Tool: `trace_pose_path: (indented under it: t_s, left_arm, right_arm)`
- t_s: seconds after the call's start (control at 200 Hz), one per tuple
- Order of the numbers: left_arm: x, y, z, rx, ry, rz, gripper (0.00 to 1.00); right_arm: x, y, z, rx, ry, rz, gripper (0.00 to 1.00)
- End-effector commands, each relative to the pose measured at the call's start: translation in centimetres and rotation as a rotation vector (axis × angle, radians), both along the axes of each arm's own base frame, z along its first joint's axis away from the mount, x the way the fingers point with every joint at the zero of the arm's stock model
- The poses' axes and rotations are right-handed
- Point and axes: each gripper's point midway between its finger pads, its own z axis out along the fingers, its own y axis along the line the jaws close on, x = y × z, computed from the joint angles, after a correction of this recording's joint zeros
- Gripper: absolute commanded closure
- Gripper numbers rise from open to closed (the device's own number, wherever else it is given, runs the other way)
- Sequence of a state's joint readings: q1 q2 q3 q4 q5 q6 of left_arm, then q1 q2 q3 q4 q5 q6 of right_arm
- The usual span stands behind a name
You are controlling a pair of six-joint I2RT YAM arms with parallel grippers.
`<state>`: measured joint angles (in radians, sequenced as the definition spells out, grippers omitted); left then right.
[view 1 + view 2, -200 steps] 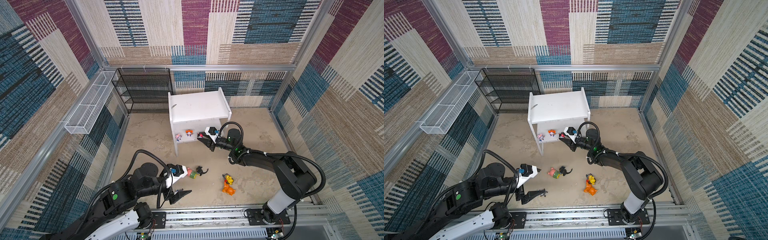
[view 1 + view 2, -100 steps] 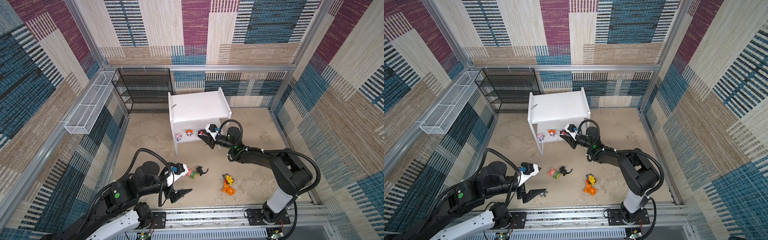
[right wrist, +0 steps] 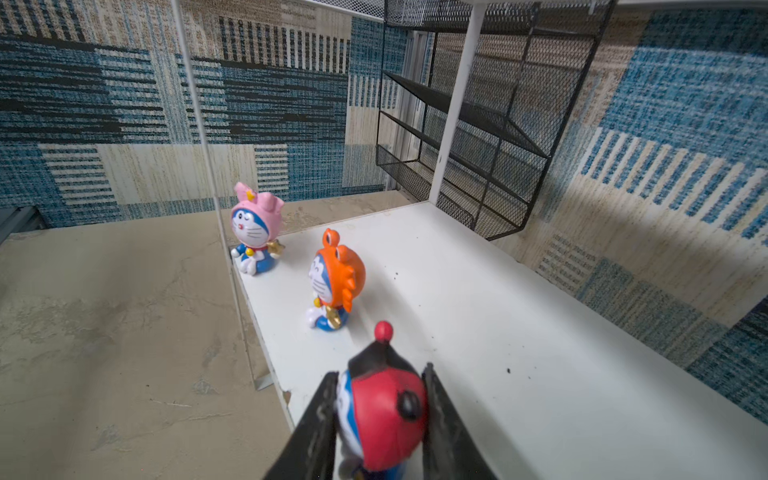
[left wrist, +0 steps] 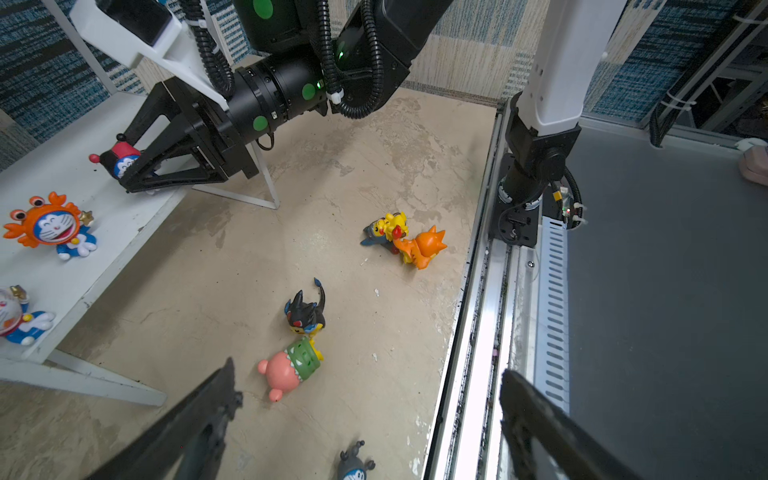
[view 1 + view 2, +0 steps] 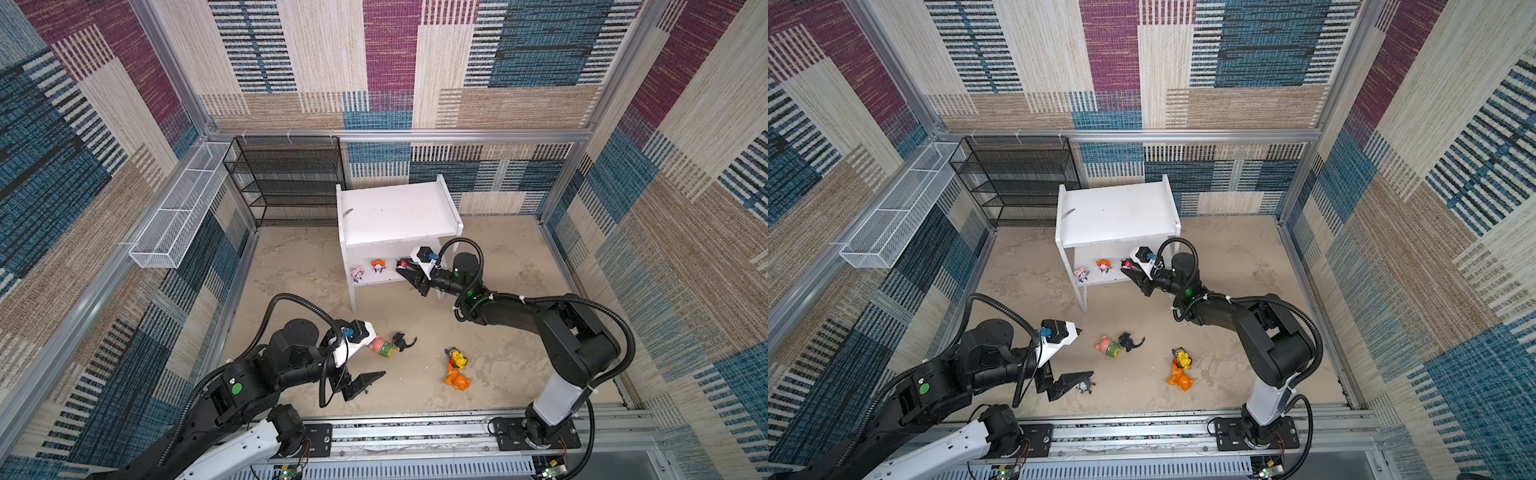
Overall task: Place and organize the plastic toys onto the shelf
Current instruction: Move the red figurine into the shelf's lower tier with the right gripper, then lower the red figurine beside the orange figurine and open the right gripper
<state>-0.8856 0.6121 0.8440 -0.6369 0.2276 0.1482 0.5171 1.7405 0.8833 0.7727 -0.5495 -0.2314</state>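
2 tiers are seen on the white shelf, whose lower board is reached by the right gripper from the front. Behind the shelf, well beyond that gripper, a black mesh rack and a white wire basket are set against the walls.

The right gripper is clamped on a tiny red-and-black hooded figurine, which is pinched at both sides of its head over the front edge of the lower board; whether its base touches the board cannot be told. The left gripper is spread wide with nothing between its jaws and is held well above the sandy floor.

4 larger toys lie on the floor. Just ahead of the left gripper, a pink-and-green toy is tipped on its side, and a black-hooded yellow toy is touching it on the far side. Further from that gripper, a blue-hooded yellow toy and an orange-hooded toy are pressed together.

3 more tiny figurines are visible. Beyond the right gripper's fingertips, an orange crab-hooded figurine and then a pink-hooded figurine are stood upright along the lower board's front edge. A tiny dark-hooded figurine lies on the floor below the left gripper.
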Motion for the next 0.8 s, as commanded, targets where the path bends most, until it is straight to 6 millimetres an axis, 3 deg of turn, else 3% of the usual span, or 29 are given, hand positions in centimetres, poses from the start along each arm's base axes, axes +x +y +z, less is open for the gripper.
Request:
trace_pose_path:
  t_s: [0.0, 0.245, 0.461, 0.791]
  left_arm:
    - [2.5, 1.0, 0.7, -0.007, -0.058, 0.144, 0.01]
    - [5.4, 3.7, 1.2, 0.027, -0.151, 0.35, 0.01]
    - [5.6, 4.8, 1.8, -0.005, -0.204, 0.394, 0.01]
    - [5.2, 4.4, 1.8, -0.013, -0.199, 0.367, 0.01]
  right_arm:
    - [0.2, 0.1, 0.9, 0.027, -0.019, -0.004, 0.69]
    - [0.3, 0.3, 0.8, 0.032, -0.011, 0.003, 0.69]
    - [0.6, 0.4, 0.6, 0.033, -0.006, 0.001, 0.68]
    - [1.1, 0.4, 0.4, 0.032, 0.005, -0.002, 0.66]
